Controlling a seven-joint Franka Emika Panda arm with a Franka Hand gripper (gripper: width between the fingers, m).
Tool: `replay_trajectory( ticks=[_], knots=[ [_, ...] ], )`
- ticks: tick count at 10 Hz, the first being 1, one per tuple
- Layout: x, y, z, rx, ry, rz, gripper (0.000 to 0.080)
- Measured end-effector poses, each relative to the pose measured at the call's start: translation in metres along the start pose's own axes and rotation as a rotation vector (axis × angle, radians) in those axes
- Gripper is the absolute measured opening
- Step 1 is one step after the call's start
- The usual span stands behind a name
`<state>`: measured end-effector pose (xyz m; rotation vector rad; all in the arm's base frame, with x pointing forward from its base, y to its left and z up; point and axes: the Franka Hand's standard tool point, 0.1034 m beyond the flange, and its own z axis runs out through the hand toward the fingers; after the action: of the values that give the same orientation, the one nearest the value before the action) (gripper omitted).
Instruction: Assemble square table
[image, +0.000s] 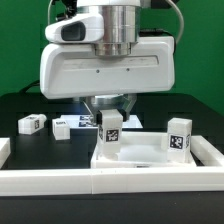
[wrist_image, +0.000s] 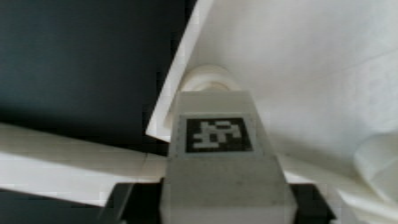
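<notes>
The white square slab (image: 150, 156) lies on the black table, against the front rail. One tagged white leg (image: 179, 135) stands upright at its corner on the exterior view's right. My gripper (image: 110, 108) is shut on a second tagged leg (image: 110, 128), which is upright at the slab's corner on the exterior view's left. In the wrist view that leg (wrist_image: 217, 135) fills the space between my dark fingers (wrist_image: 135, 200), its rounded tip at the edge of the slab (wrist_image: 302, 80). Two more legs (image: 32, 123) (image: 62, 127) lie loose on the table.
Long white rail walls (image: 110, 182) run along the front and up both sides of the work area. A flat strip of printed tags, the marker board (image: 82, 119), lies behind the gripper. The gripper's wide white body hides part of the green backdrop.
</notes>
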<state>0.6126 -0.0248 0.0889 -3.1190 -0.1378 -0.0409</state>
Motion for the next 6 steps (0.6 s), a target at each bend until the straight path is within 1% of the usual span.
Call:
replay_trajectory(
  ticks=[2,3,6],
  knots=[
    [-0.002,-0.008,0.000,-0.001,0.020,0.215,0.0291],
    [-0.002,-0.012,0.000,0.005,0.031,0.331,0.0291],
    [0.000,-0.027,0.001,0.038,0.035,0.669,0.0291]
  ],
)
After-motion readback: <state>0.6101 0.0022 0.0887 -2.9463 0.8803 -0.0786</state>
